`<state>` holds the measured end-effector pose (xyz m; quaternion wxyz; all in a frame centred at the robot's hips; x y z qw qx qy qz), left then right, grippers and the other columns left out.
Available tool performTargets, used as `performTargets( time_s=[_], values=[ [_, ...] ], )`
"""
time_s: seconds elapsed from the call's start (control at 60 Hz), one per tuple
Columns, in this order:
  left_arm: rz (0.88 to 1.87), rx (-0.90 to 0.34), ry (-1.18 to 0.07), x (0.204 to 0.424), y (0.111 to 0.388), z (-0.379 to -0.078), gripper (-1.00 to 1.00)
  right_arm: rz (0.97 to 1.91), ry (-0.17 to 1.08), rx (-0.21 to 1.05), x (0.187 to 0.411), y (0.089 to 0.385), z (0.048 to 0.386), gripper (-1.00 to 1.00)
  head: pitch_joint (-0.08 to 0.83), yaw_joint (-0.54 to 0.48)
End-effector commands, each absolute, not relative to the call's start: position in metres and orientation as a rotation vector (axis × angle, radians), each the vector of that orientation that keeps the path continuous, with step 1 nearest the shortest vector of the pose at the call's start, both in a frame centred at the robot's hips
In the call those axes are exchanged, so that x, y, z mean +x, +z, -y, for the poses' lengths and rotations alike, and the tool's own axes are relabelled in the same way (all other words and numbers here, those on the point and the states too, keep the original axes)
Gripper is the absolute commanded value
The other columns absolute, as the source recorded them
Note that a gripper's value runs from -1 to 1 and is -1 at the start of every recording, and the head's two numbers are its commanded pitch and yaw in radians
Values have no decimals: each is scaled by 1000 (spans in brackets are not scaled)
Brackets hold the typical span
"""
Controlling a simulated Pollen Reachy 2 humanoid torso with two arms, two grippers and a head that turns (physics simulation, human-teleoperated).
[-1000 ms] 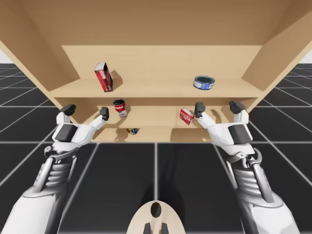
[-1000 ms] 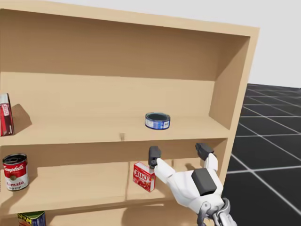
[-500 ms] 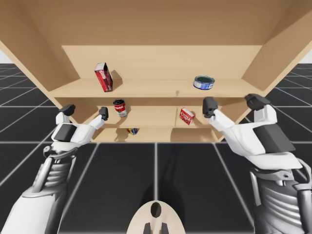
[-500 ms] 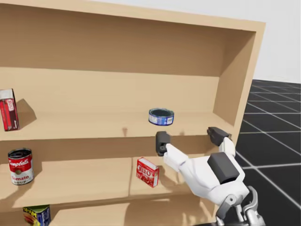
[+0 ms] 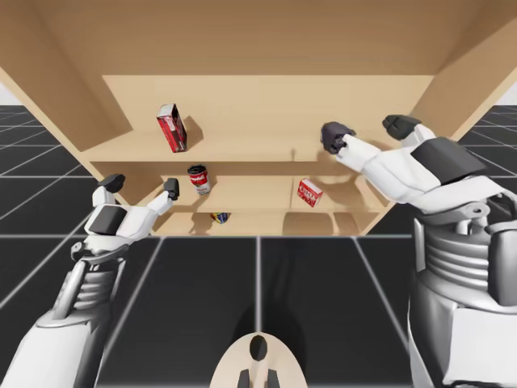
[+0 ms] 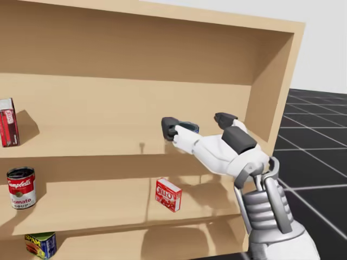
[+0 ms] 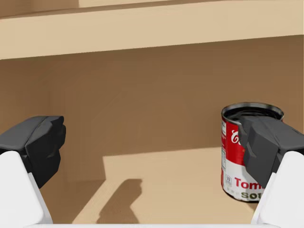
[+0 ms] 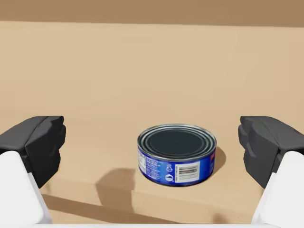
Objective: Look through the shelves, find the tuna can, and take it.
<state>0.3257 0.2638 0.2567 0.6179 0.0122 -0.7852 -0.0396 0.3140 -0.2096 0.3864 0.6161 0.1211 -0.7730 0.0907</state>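
Note:
The tuna can (image 8: 176, 154) is a low blue can with a dark lid, standing upright on the top shelf (image 6: 97, 145). My right gripper (image 8: 152, 143) is open just in front of it, a finger out to each side and neither touching. In the head view the tuna can (image 6: 189, 128) peeks out behind that right gripper (image 6: 197, 122). The high view has the right gripper (image 5: 367, 131) raised at top-shelf level. My left gripper (image 5: 142, 185) hangs open before the middle shelf, empty.
A red-and-white soup can (image 7: 232, 156) stands on the middle shelf ahead of the left gripper (image 7: 152, 142), beside one finger. A tall red box (image 5: 171, 127) sits on the top shelf, a small red box (image 5: 310, 192) on the middle one, a blue-and-yellow can (image 5: 220, 217) below.
My right arm has risen from the middle shelf to the top shelf, bringing its open gripper up in front of the tuna can. My head has turned slightly. The left arm has stayed still.

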Motion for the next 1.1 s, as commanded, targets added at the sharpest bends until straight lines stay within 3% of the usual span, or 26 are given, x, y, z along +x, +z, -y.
performTargets(
  time_s=[0.017, 0.417, 0.75, 0.8, 0.817, 1.1],
  values=[
    [1799, 31, -92, 326, 256, -264, -1000, 1612, 186, 207, 343, 390, 209, -1000, 196, -258],
    [1798, 32, -92, 326, 256, -264, -1000, 1511, 190, 142, 393, 376, 209, -1000, 214, -252],
    [1801, 24, -83, 326, 257, -268, -1000, 1467, 244, 180, 407, 362, 207, -969, 224, -248],
    [1801, 22, -81, 327, 258, -268, -1000, 1468, 229, 180, 404, 361, 206, 357, 225, -248],
    [1802, 22, -81, 327, 258, -268, -1000, 1461, 230, 188, 403, 360, 206, 1000, 226, -247],
    [1801, 21, -80, 326, 257, -269, -1000, 1498, 216, 204, 391, 371, 212, 1000, 234, -246]
  ],
)
